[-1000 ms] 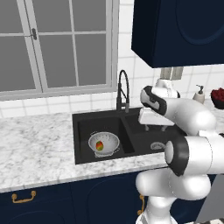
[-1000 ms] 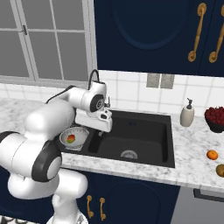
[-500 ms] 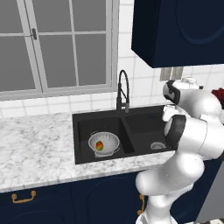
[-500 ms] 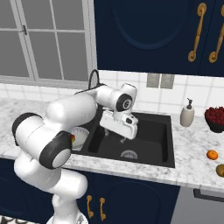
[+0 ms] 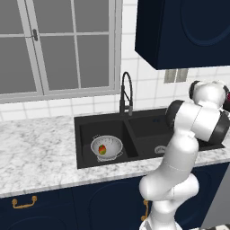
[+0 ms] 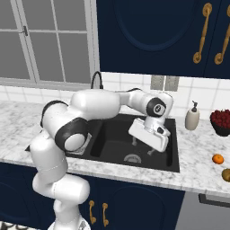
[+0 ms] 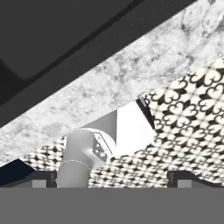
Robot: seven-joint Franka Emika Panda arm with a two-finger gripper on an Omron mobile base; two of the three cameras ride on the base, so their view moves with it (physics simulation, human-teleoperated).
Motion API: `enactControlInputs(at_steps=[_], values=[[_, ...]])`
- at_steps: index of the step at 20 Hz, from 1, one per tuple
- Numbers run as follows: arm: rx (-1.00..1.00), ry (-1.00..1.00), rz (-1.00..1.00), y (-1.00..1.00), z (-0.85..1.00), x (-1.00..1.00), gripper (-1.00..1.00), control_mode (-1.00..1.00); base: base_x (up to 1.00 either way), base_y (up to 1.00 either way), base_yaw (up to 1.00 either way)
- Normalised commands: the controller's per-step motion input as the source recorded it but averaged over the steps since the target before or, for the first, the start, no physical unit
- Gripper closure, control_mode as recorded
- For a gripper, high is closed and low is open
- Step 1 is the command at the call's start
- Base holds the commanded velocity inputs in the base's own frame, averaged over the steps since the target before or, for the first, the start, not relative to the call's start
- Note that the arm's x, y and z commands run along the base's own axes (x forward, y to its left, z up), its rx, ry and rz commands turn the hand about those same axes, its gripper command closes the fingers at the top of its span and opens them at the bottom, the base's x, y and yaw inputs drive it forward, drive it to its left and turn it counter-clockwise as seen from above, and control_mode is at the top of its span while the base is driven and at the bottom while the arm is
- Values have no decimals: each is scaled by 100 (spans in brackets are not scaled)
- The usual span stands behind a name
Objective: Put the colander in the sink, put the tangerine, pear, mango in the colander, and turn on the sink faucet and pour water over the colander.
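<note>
The silver colander [image 5: 107, 147] sits in the left basin of the black sink [image 5: 143, 127], and the red-green mango [image 5: 102, 150] lies inside it. The black arched faucet [image 5: 127, 92] stands behind the divider. My gripper [image 6: 142, 147] hangs over the right basin of the sink [image 6: 114, 140], tilted, fingers spread with nothing between them. In the hand view my gripper [image 7: 112, 178] is open, its tips far apart over the marble counter edge. The orange tangerine [image 6: 218, 158] and the brownish pear [image 6: 226, 174] lie on the counter to the right of the sink. No water runs.
A pale soap pump bottle [image 6: 192, 117] and a dark bowl of red fruit [image 6: 221, 121] stand at the back right of the counter. Dark blue cabinets hang above. The right basin's drain [image 6: 131, 158] lies below the hand.
My arm has swung to the right, from near the faucet to over the right basin. The mango stays in the colander. The gripper remains open.
</note>
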Motion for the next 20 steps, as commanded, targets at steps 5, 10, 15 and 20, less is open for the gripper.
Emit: enactControlInputs(at_steps=[5,10,15,20], values=[[1,15,-15,-100,0,0,-100,-100,0,0,0],[0,-2,-5,-75,-13,1,-100,-100,0,0,0],[-7,-33,0,-32,-13,-8,-100,-100,0,0,0],[-21,-40,0,-8,-31,-11,-100,-100,0,0,0]])
